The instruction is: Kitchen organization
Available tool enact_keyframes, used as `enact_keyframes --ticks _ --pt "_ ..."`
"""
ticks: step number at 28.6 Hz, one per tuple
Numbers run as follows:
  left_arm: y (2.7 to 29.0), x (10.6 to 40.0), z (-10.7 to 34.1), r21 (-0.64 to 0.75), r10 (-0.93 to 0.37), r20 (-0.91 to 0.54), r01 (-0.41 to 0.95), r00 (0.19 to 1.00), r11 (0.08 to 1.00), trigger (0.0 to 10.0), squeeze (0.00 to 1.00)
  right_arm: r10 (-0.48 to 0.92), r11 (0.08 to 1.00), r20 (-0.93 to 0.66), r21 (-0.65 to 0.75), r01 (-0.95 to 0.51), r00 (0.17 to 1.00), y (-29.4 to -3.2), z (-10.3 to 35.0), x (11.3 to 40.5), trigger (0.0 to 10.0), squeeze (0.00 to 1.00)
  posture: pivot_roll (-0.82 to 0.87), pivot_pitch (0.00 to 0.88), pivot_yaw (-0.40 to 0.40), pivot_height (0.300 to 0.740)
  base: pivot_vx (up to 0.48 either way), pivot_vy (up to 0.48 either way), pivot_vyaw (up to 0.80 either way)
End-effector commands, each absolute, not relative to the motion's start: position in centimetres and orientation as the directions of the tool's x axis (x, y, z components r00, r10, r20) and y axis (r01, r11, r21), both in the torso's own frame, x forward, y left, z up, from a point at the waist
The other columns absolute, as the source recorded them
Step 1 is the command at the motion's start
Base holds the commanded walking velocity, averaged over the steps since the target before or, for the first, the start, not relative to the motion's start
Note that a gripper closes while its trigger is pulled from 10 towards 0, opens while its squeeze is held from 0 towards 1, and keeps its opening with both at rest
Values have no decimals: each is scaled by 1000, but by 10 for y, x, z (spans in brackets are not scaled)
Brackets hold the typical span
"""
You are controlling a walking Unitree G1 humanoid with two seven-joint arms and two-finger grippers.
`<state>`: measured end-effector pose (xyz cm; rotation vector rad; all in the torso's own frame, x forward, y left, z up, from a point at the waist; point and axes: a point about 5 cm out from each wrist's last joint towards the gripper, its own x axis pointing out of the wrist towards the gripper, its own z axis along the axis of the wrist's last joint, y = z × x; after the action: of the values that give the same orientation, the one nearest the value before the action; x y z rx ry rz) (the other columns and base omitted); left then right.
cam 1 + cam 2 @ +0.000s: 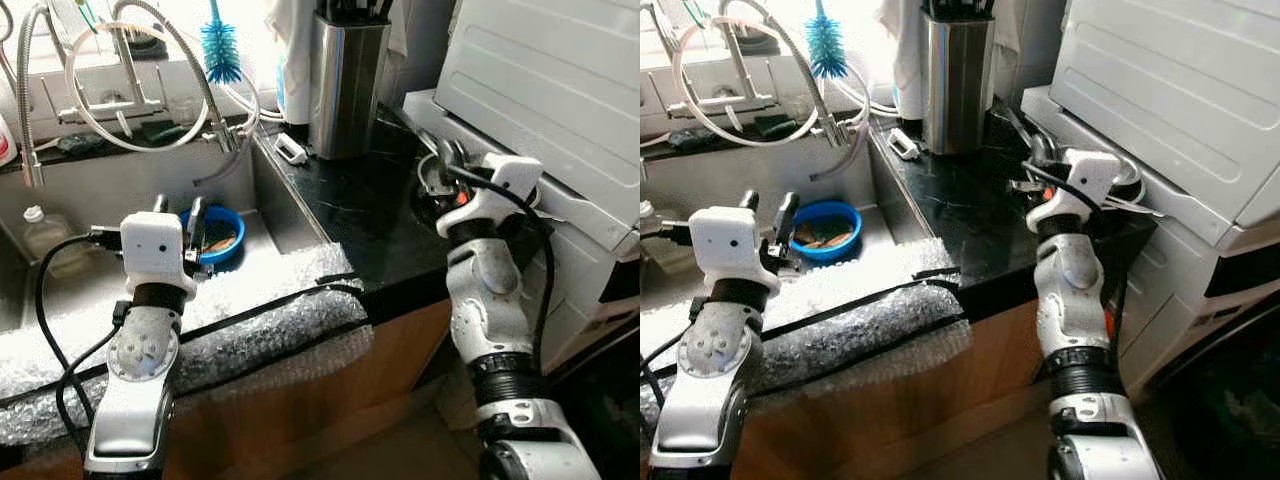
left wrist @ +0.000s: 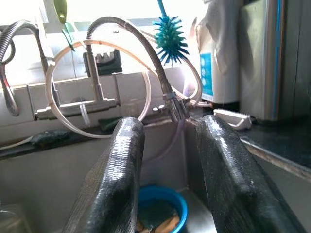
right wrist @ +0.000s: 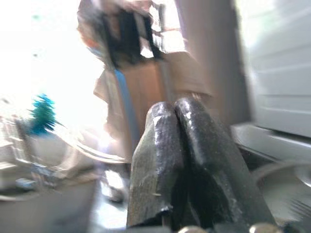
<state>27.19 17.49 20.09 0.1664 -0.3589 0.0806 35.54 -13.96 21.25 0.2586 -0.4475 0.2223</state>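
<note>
Here, at a kitchen sink and black countertop
Left gripper (image 1: 178,214): raised over the sink's front edge, fingers (image 2: 114,179) parted with a clear gap, nothing between them
Right gripper (image 3: 182,160): over the countertop's right edge, beside the white appliance (image 1: 560,110); fingers pressed together, nothing visibly held
Blue bowl (image 1: 222,235): on the sink floor near its right wall, just beyond the left gripper; brownish scraps inside
Sink (image 1: 100,190): stainless basin, front rim wrapped in bubble wrap (image 1: 270,320) held by black tape
Faucet hose (image 2: 146,53): flexible metal, arching down over the sink's back edge, looped with a pale tube
Bottle brush (image 1: 219,50): blue bristles, hanging above the sink's back right corner
Knife block (image 1: 345,80): brushed steel, upright at the countertop's back edge
Small white brush (image 1: 290,150): lying on the countertop's back left corner, next to the knife block
Clear bottle (image 1: 45,235): in the sink's left part
Metal utensils (image 1: 440,165): clustered at the countertop's right edge, partly hidden by the right gripper
</note>
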Motion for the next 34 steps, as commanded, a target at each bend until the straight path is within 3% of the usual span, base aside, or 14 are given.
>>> enact_keyframes --ticks 1,5,7,13,15,22,26,28,34 --pt "179 276 198 132 83 327 -132 941 982 10000 0 198 907 508 229 -353 838 -132 227 354 10000 0 -1 0 -72 740 0 0 0" --pt "180 275 197 92 107 317 -143 942 985 10000 0 224 841 512 329 -430 829 -126 224 351 10000 0 3 0 -74 740 0 0 0" --pt "184 276 195 -20 147 285 -148 947 989 10000 0 263 749 504 430 -503 823 -119 216 344 10000 0 5 0 -75 740 0 0 0" --pt "183 281 195 -188 151 252 -104 956 977 10000 0 379 647 513 448 -617 770 -109 200 327 10000 0 7 0 -73 740 0 0 0" --pt "184 282 197 -303 169 251 -89 953 949 10000 0 404 565 533 494 -661 744 -106 194 316 10000 0 3 0 -72 740 0 0 0" --pt "181 283 199 -504 161 228 -25 960 863 10000 0 411 381 555 616 -689 724 -110 181 293 10000 0 7 0 -70 740 0 0 0" --pt "176 285 200 -549 102 221 37 970 835 10000 0 437 286 588 627 -725 681 -109 180 282 10000 0 10 0 -69 740 0 0 0" --pt "164 282 205 -600 13 253 146 967 786 10000 0 463 172 622 636 -752 632 -108 179 268 10000 0 10 0 -66 740 0 0 0" --pt "150 278 215 -655 -61 306 257 950 710 10000 0 478 207 580 656 -726 660 -108 172 265 10000 0 7 0 -71 740 0 0 0"
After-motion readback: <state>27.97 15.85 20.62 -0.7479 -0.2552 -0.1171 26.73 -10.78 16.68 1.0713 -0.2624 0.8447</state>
